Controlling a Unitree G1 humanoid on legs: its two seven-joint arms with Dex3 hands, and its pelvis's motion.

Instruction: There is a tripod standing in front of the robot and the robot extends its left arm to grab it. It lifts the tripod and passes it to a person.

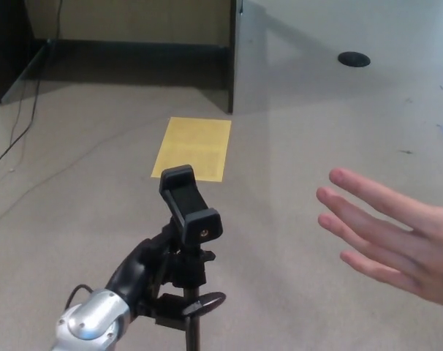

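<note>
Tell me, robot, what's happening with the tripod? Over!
Left hand open at the tripod below its phone clamp. Right hand not in view. Person's hand open, waiting, apart from tripod. Nothing between.

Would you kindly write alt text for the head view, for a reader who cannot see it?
The robot's left hand has its fingers open at a black tripod just below its phone clamp. A person's open hand reaches in from the right, over grey carpet with a yellow sheet.

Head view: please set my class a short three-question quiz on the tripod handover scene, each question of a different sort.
1. True or false: the left hand is at the tripod.
2. What colour is the sheet on the floor?
3. The person's hand is: A) gripping the tripod, B) open and apart from it, C) on the floor.

Key: 1 true; 2 yellow; 3 B.
</note>
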